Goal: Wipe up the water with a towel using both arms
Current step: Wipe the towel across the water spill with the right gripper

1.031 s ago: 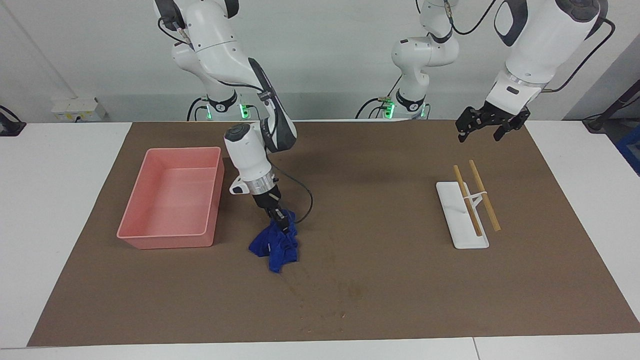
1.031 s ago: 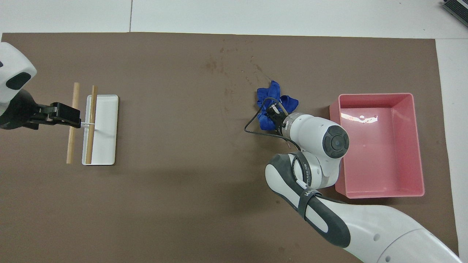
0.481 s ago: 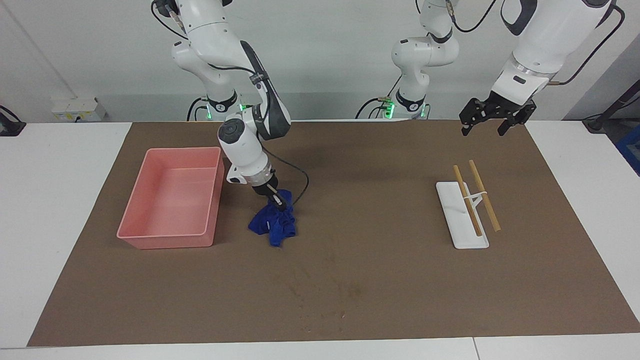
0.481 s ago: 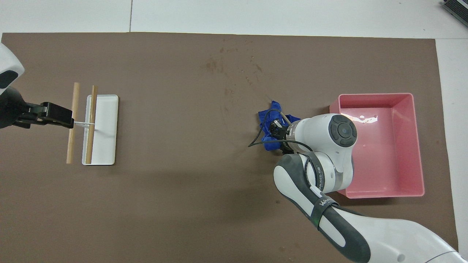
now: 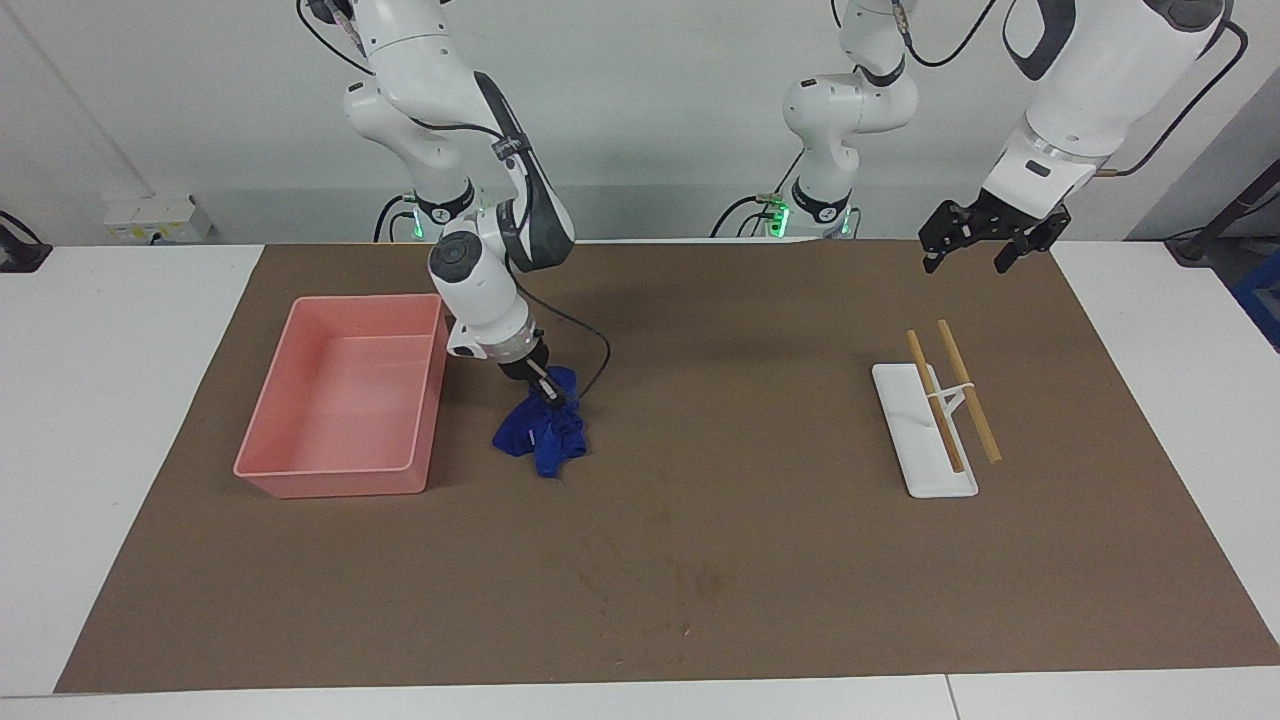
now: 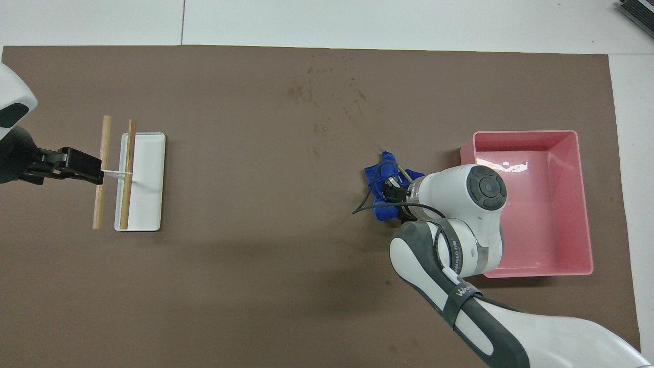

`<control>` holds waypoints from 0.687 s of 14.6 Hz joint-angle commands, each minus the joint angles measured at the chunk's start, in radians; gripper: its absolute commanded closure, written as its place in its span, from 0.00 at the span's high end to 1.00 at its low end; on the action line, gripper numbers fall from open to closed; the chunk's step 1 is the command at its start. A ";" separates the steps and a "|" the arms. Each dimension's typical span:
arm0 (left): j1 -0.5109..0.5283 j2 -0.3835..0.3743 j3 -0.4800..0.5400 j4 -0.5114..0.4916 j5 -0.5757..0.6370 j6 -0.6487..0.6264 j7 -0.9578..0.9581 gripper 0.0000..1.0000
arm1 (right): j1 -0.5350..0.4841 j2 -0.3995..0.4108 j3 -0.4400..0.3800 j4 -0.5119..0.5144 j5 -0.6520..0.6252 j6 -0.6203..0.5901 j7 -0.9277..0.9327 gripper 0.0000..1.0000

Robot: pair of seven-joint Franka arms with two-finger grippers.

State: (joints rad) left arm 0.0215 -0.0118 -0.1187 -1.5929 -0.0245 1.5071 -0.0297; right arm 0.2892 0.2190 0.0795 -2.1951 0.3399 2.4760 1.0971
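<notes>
Starting at the right arm's end of the bench (image 5: 120, 420), the pink bin (image 5: 345, 400) sits on the brown mat (image 5: 700, 520), and it is our landmark. Just beside the bin, toward the left arm's end, the right tool (image 5: 548, 392) is down on the blue towel (image 5: 540, 435), pinched shut on the bunched cloth, which rests on the mat. In the overhead view there is lettering on the right arm's dark band, too small to read for sure. Compared with a second ago, the towel has been dragged closer to the robots and a touch closer to the bin, away from the faint damp marks (image 5: 650, 590) that lie farther from the robots than the bin. Well away from the bin, at the left arm's end, the white tray (image 5: 920, 440) with two wooden sticks (image 5: 965, 390) across it has not moved. The left tool (image 5: 985, 240) hangs in the air over the mat's edge, fingers spread open and empty, a little higher than it was a second ago.
</notes>
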 commanded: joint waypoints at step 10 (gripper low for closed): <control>0.009 -0.017 -0.006 -0.018 0.009 -0.011 0.013 1.00 | -0.188 -0.073 0.003 -0.169 -0.013 -0.236 -0.169 0.00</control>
State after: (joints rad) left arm 0.0215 -0.0119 -0.1188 -1.5936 -0.0245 1.5045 -0.0297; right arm 0.1354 0.1409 0.0904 -2.2651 0.3652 2.2731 0.9576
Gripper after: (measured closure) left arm 0.000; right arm 0.714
